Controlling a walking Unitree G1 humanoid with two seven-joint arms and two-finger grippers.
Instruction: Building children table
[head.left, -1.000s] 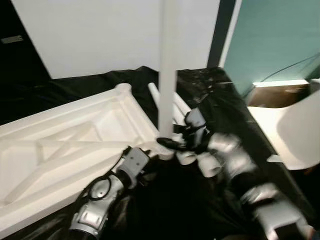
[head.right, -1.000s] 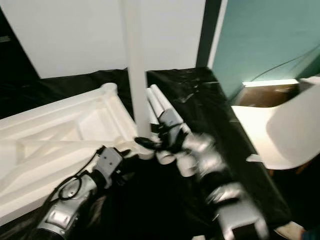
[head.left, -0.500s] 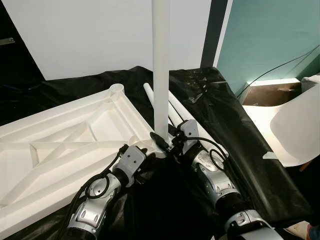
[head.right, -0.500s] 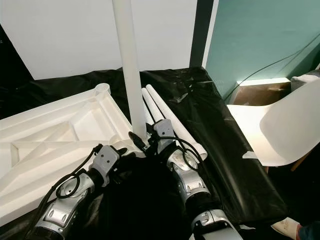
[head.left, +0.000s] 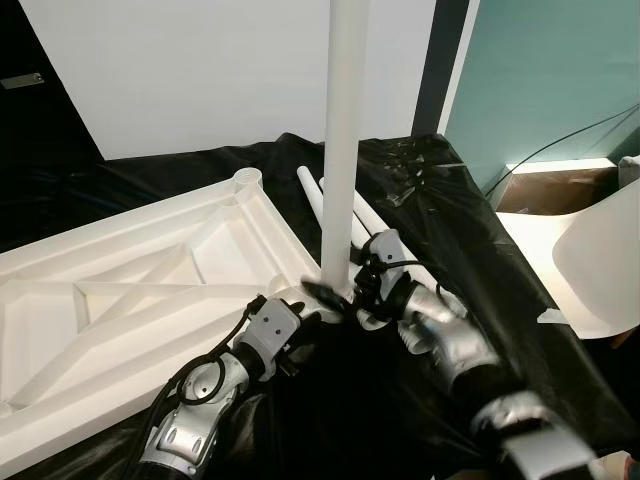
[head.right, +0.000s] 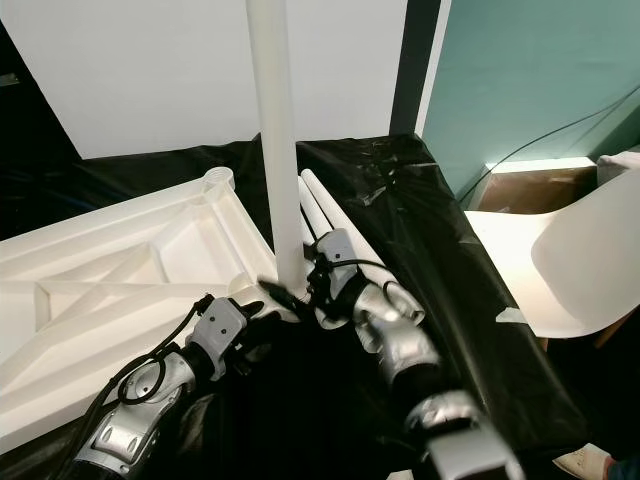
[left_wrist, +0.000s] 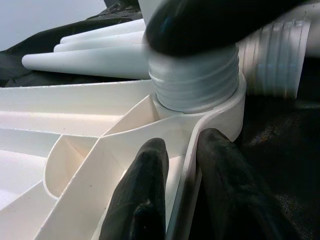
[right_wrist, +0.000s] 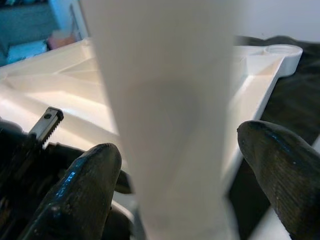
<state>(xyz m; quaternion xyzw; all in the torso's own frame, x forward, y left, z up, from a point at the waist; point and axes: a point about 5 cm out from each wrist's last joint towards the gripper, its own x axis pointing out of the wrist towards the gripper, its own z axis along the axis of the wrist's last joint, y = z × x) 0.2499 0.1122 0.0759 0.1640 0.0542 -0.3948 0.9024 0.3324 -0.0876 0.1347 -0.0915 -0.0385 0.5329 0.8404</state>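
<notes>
Two silver jointed arms, looped black cables, grey wrist blocks (boxy), glossy black fingers (left_wrist: 142, 195)

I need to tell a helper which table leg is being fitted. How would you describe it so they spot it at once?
Find the white tabletop lying underside up on the black sheet. At its near corner, one white leg stands upright in the socket, between the two grippers. The other legs lie flat beside it.

Upright leg (head.left: 343, 140) cut off by top edge, tabletop (head.left: 120, 300) cropped left, right forearm (head.left: 500, 395) seemingly motion-blurred
</notes>
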